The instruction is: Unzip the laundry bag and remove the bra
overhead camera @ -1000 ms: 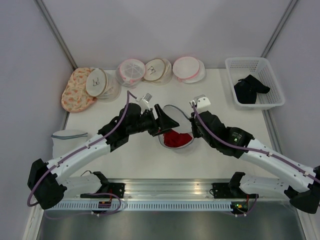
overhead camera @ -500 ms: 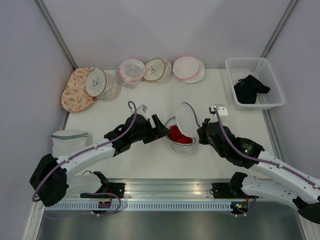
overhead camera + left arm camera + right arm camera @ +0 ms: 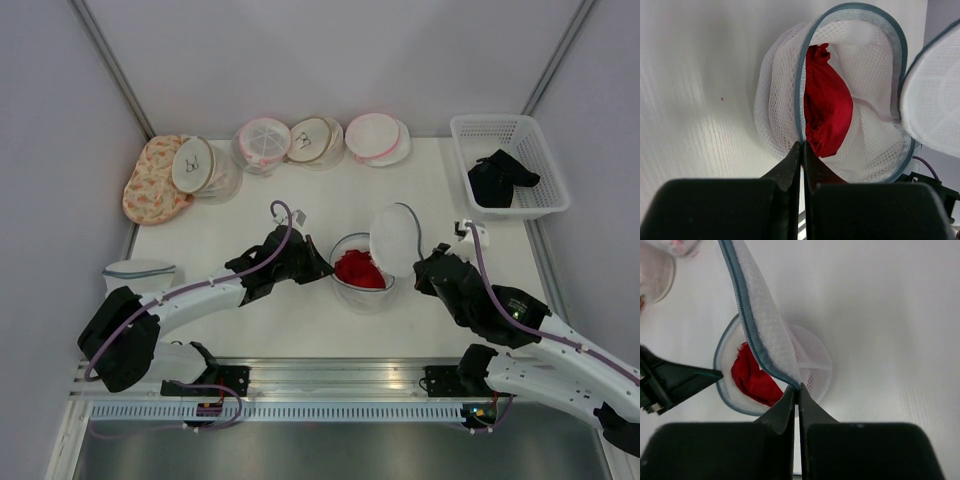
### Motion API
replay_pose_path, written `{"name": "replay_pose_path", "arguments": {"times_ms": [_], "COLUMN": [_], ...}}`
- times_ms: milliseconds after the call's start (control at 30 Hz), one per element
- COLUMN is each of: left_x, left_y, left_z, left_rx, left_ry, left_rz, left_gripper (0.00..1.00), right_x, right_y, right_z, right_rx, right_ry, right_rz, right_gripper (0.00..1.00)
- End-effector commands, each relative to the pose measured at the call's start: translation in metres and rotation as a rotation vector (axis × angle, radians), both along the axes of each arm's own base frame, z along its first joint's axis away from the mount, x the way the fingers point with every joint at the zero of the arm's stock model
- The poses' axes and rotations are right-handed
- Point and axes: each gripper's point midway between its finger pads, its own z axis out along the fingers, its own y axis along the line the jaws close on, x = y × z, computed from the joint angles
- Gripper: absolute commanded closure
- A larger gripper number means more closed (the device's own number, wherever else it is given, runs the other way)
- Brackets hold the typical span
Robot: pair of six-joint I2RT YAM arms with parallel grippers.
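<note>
At the middle of the table stands the round mesh laundry bag, unzipped, with the red bra lying inside against its left wall. Its flap stands up and leans to the right, hinged at the bag's right side. The right gripper is clamped on the free edge of that flap; in the right wrist view its fingers meet on the grey zip band. The left gripper sits at the bag's left rim with its jaws closed; in the left wrist view its tips touch the grey rim just beside the bra, but whether they pinch the mesh cannot be told. At the far right a white basket holds a dark garment. Other round bags line the far edge.
</note>
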Motion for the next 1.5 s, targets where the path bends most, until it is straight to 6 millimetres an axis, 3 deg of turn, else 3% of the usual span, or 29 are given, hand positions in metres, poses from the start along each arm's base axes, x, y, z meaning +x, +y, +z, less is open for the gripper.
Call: {"name": "replay_pose_path", "arguments": {"times_ms": [0, 67, 100, 133, 200, 233, 300, 333, 400, 433, 533, 567, 700, 733, 900, 1100, 1267, 1367, 1433, 1467], "left_x": [0.001, -0.003, -0.004, -0.005, -0.009, -0.010, -0.015, -0.017, -0.021, -0.024, -0.028, -0.030, -0.036, -0.039, -0.045, -0.047, -0.049, -0.048, -0.048, -0.048], "left_y": [-0.008, -0.001, 0.001, 0.005, 0.015, 0.017, 0.021, 0.021, 0.021, 0.020, 0.020, 0.019, 0.018, 0.019, 0.024, 0.028, 0.030, 0.031, 0.031, 0.031], "left_z": [0.016, 0.021, 0.024, 0.027, 0.038, 0.041, 0.051, 0.053, 0.057, 0.059, 0.059, 0.058, 0.054, 0.055, 0.062, 0.064, 0.059, 0.056, 0.054, 0.053], "left_rx": [-0.037, -0.046, -0.047, -0.048, -0.048, -0.049, -0.062, -0.068, -0.078, -0.087, -0.094, -0.094, -0.103, -0.108, -0.131, -0.137, -0.135, -0.129, -0.127, -0.127], "left_ry": [-0.056, -0.071, -0.077, -0.086, -0.114, -0.119, -0.139, -0.137, -0.141, -0.139, -0.138, -0.133, -0.114, -0.114, -0.129, -0.134, -0.124, -0.123, -0.117, -0.115], "left_rz": [-0.034, -0.025, -0.020, -0.014, 0.006, 0.008, 0.000, -0.009, -0.020, -0.032, -0.047, -0.057, -0.070, -0.073, -0.071, -0.061, -0.054, -0.048, -0.044, -0.043], "left_gripper": [0.98, 0.98, 0.98, 0.98, 0.98, 0.98, 0.98, 0.98, 0.98, 0.98, 0.98, 0.98, 0.98, 0.98, 0.98, 0.98, 0.98, 0.98, 0.98, 0.98], "right_x": [-0.001, -0.009, -0.011, -0.015, -0.016, -0.014, -0.012, -0.009, -0.008, -0.007, -0.005, -0.006, 0.000, 0.003, 0.018, 0.028, 0.017, 0.003, -0.003, -0.006], "right_y": [-0.056, -0.078, -0.085, -0.092, -0.090, -0.076, -0.056, -0.034, -0.022, 0.004, 0.038, 0.055, 0.105, 0.113, 0.145, 0.172, 0.171, 0.178, 0.183, 0.184], "right_z": [0.006, 0.000, -0.002, -0.003, -0.006, -0.006, -0.008, -0.001, 0.002, 0.010, 0.016, 0.005, 0.000, -0.009, -0.028, -0.069, -0.113, -0.125, -0.133, -0.137], "right_rx": [0.010, -0.040, -0.064, -0.100, -0.145, -0.111, -0.123, -0.036, -0.054, 0.013, 0.020, 0.002, 0.057, 0.038, 0.021, -0.011, -0.080, -0.044, -0.016, -0.010], "right_ry": [-0.022, 0.003, 0.010, 0.023, 0.046, 0.057, 0.057, 0.044, 0.025, 0.006, -0.023, 0.019, 0.005, 0.015, 0.013, 0.116, 0.237, 0.283, 0.311, 0.325], "right_rz": [-0.292, -0.369, -0.392, -0.404, -0.372, -0.324, -0.196, -0.126, -0.046, 0.058, 0.215, 0.280, 0.432, 0.455, 0.540, 0.635, 0.681, 0.753, 0.778, 0.790], "right_gripper": [1.00, 0.96, 0.81, 0.51, 0.37, 0.28, 0.26, 0.26, 0.24, 0.24, 0.26, 0.26, 0.30, 0.31, 0.36, 0.39, 0.38, 0.37, 0.40, 0.48]}}
